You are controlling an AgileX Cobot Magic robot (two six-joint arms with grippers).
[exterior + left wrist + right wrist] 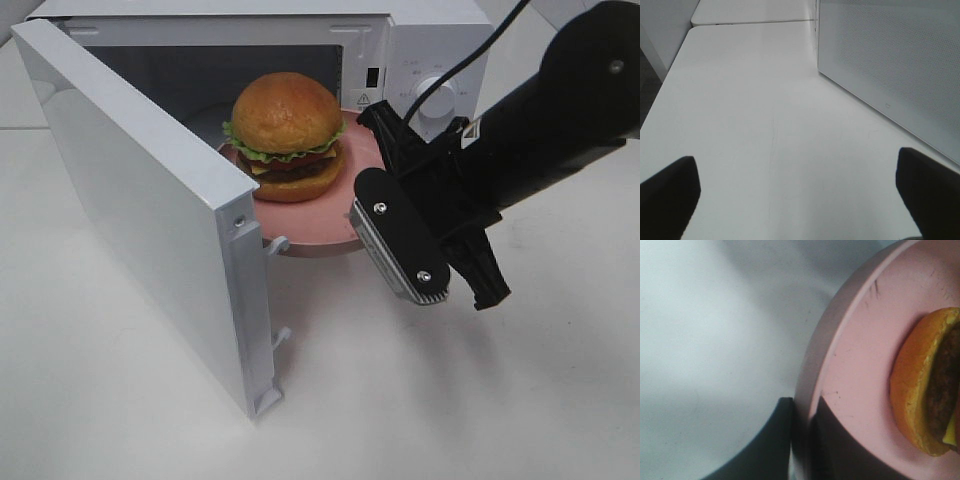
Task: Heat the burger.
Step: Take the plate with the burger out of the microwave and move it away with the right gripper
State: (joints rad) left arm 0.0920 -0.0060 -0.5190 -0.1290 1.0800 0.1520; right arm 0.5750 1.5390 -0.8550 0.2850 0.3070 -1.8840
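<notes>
White and smooth, the tabletop (450, 400) fills our view, bare and faintly scuffed. We count one boxy white microwave (420, 60) with its door (130, 200) swung open, one round pink plate (310, 215) and one burger (288, 135), glossy bun over frilly lettuce, sitting on that plate at the oven's mouth. Our right gripper (801, 440) pinches the plate's rim between closed jaws; our left gripper (800, 200) hangs spread wide over the table, grasping nothing.

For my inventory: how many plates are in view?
1: the pink plate under the burger, partly inside the open microwave, its rim held by the right pincer. None seems hidden.
</notes>
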